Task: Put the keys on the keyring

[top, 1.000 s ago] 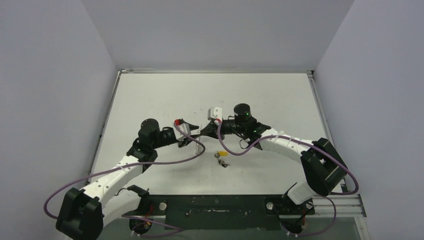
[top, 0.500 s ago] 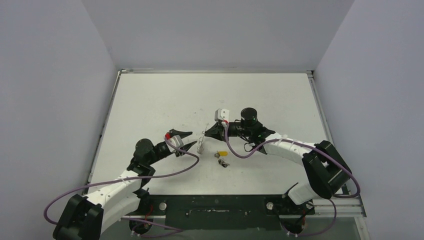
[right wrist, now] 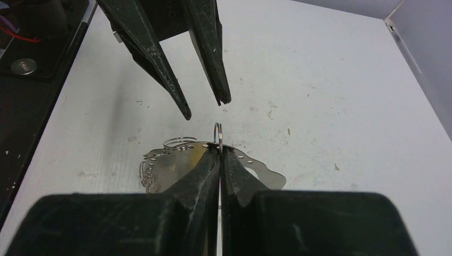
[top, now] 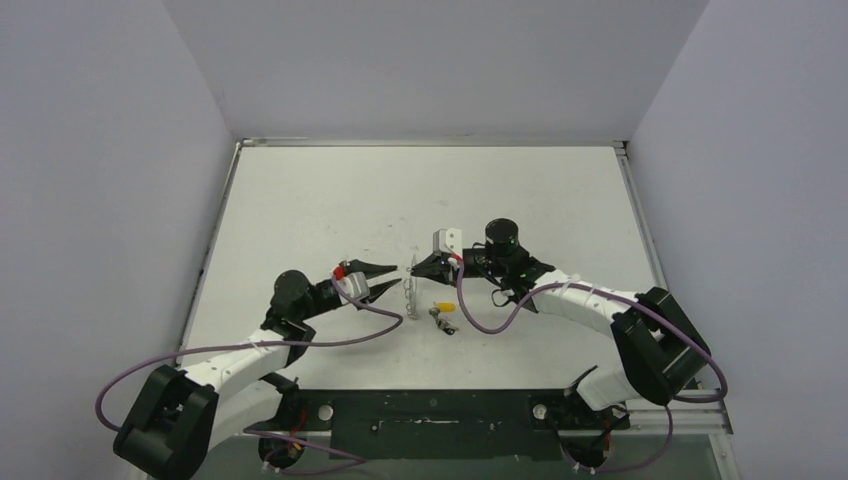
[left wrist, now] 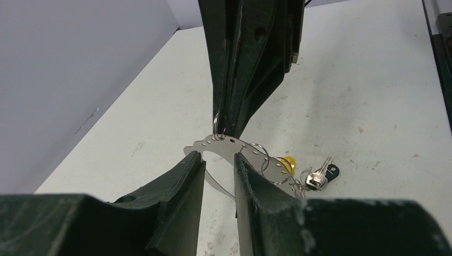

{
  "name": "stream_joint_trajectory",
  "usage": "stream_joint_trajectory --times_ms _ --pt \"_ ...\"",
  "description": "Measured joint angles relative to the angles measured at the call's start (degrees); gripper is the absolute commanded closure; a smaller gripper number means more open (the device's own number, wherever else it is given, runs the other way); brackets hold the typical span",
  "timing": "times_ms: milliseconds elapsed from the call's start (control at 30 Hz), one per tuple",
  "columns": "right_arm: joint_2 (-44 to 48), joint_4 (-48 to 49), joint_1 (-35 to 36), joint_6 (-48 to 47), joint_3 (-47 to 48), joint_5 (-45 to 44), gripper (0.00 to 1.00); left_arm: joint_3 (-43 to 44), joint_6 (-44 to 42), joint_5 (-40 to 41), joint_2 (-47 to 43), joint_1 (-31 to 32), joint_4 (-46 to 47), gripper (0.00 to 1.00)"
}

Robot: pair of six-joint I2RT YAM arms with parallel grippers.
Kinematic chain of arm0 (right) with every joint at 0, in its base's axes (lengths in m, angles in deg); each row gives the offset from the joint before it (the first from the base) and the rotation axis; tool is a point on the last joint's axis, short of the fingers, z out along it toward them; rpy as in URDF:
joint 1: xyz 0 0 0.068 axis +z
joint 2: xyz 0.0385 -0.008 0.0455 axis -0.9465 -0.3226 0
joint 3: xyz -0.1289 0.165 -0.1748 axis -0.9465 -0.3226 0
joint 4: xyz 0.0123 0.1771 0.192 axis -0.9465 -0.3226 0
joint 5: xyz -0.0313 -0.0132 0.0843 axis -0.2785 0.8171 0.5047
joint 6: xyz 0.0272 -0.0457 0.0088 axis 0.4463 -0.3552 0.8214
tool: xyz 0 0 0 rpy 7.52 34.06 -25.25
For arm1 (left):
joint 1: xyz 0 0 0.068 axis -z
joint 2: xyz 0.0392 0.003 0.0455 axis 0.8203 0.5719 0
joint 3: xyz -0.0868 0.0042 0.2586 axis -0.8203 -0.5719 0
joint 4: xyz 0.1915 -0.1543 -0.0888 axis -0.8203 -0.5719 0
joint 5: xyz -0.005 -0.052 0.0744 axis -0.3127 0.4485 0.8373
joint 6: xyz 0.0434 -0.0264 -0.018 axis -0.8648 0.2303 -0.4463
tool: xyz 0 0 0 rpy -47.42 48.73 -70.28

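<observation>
The keyring is a flat silvery crescent with a row of small rings, hanging well above the table. My right gripper is shut on one small ring at its upper edge. My left gripper faces it with its fingers apart and nothing pinched; the crescent's thin edge shows in the gap. From above, the left gripper and right gripper nearly meet over the keyring. The keys lie on the table just right of it: yellow-headed, black-headed.
Purple cables loop from both arms near the keys. The black base plate runs along the near edge. Grey walls close in the table on three sides.
The left arm has moved only a little, its gripper now pointing right at the keyring. The right gripper carried the keyring slightly right and nearer, still shut.
</observation>
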Motion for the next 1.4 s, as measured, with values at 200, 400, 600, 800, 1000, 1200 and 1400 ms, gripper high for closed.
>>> stream_joint_trajectory --times_ms 200,400,600,800,1000,1200,1400 --pt "0.04 -1.03 0.72 -1.90 0.00 0.26 1.00 2.12 -0.04 -2.08 2.36 0.00 1.81 0.76" --pt "0.04 -1.60 1.09 -2.60 0.00 0.31 1.00 3.76 0.11 -4.04 5.46 0.07 2.58 0.85" --pt "0.37 -2.86 1.11 -3.61 0.00 -0.31 1.00 5.25 -1.05 -5.88 6.75 0.31 0.90 1.00" --pt "1.36 -4.70 1.20 -4.17 0.11 -2.01 0.74 8.28 -4.76 -6.75 5.53 0.42 -6.91 1.00" --pt "3.08 -7.06 1.51 -4.83 0.15 -4.79 0.57 8.92 -8.44 -5.77 1.66 0.57 -13.25 1.00" --pt "3.96 -7.08 1.81 -4.74 0.15 -6.54 0.57 9.44 -10.03 -5.29 1.49 0.96 -16.06 1.00" --pt "4.46 -7.08 1.88 -3.34 0.15 -6.54 0.55 9.44 -10.32 -4.66 1.90 1.51 -16.50 1.00"
